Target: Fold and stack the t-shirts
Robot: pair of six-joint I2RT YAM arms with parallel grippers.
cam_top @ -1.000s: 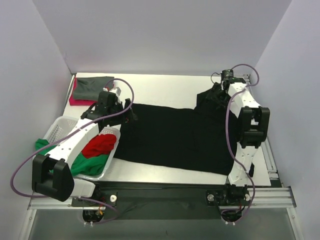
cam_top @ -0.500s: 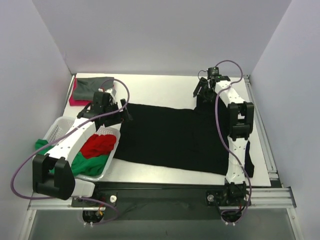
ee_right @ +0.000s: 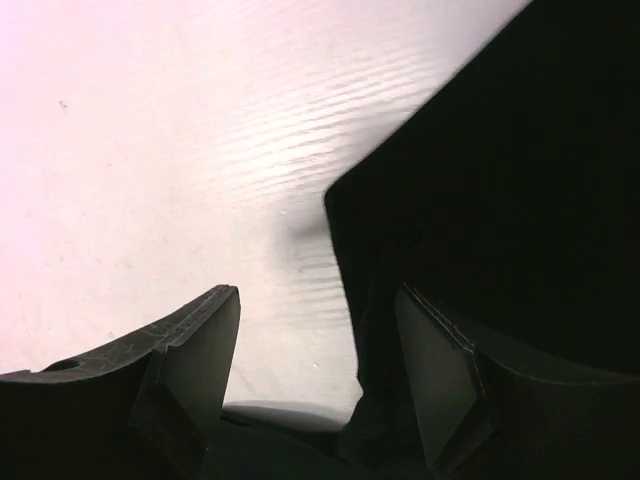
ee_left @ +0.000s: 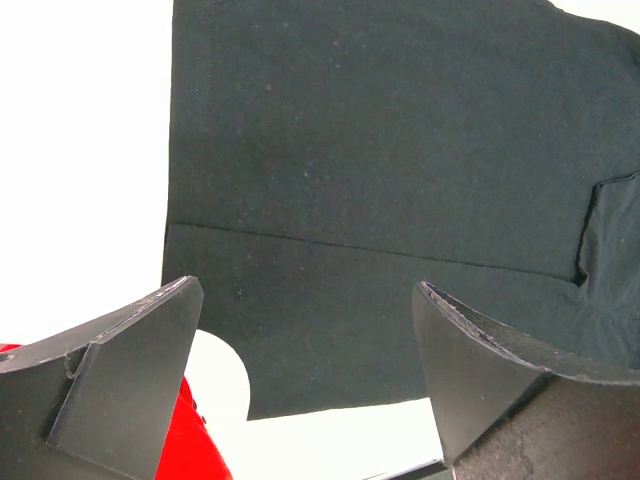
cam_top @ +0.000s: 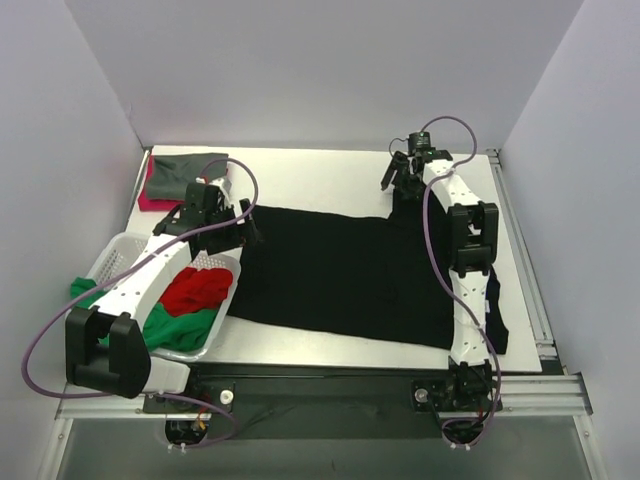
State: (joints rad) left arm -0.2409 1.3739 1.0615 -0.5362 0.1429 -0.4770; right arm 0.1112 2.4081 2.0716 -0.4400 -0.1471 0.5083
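The large black t-shirt (cam_top: pixel 350 270) lies spread flat across the middle of the table. My left gripper (cam_top: pixel 245 222) is open and empty above its left edge; in the left wrist view (ee_left: pixel 305 350) the black cloth (ee_left: pixel 400 150) fills the space between the jaws. My right gripper (cam_top: pixel 395 180) is open at the shirt's far right corner; in the right wrist view (ee_right: pixel 320 340) the shirt's edge (ee_right: pixel 500 180) runs down between the jaws, by the right finger. A folded grey-green t-shirt (cam_top: pixel 185 170) lies on a pink-red one (cam_top: pixel 150 200) at the back left.
The white perforated basket (cam_top: pixel 120 255) stands at the left and holds a red t-shirt (cam_top: pixel 198 290) and a green one (cam_top: pixel 185 328). Red cloth (ee_left: pixel 200 440) shows by my left finger. Part of the black shirt (cam_top: pixel 497 320) hangs past the right arm.
My right gripper has moved left along the far edge, and the raised black cloth at that corner now lies lower. My left gripper has shifted only slightly.
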